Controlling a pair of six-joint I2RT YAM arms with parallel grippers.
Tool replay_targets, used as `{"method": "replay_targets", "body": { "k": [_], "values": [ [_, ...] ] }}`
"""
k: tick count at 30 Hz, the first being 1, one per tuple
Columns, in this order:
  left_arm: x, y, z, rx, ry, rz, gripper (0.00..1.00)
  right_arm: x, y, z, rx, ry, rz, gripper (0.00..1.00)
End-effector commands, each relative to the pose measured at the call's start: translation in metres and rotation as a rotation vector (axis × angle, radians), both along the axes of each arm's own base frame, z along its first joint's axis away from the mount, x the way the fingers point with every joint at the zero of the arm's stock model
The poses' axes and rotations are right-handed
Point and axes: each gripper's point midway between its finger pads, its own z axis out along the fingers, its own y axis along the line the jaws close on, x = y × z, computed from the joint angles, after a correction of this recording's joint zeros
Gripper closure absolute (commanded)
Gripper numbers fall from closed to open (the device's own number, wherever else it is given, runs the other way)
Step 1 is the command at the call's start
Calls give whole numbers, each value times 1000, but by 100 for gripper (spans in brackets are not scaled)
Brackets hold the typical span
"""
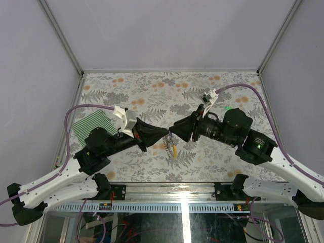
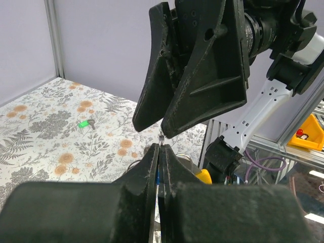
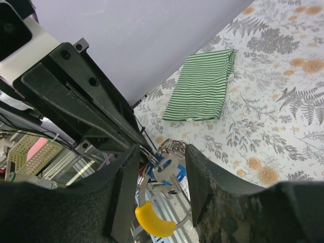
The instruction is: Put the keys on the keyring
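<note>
My left gripper (image 1: 166,133) (image 2: 162,148) is shut on the blue key's blade, by the keyring (image 3: 174,150), a silvery loop with a yellow tag (image 3: 152,223) (image 1: 174,151) that hangs above the table's near middle. The blue key (image 3: 171,169) is on the ring. My right gripper (image 3: 161,164) (image 1: 172,134) is open, its fingers (image 2: 202,76) standing either side of the blue key and meeting the left gripper tip to tip. The green key (image 1: 229,108) (image 2: 83,123) lies alone on the floral table at the right rear.
A folded green-and-white striped cloth (image 1: 93,125) (image 3: 202,86) lies at the table's left edge. White walls with metal posts close in three sides. A yellow bin (image 2: 309,132) sits below the near edge.
</note>
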Motion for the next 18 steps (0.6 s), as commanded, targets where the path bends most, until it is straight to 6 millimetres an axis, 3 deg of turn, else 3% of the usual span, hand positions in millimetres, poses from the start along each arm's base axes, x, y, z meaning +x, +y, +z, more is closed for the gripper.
{"method": "replay_targets", "body": {
  "k": [1,10,18],
  "values": [
    [-6,11,40,-148,-64,9,100,-6,-16,47,162,-118,-22,54],
    [-10,12,45,-163,-71,-9,100,-11,-14,43,191,-95,2,54],
    [-15,13,49,-169,-81,-30,100,-27,2,44,196,-97,132,56]
  ]
}}
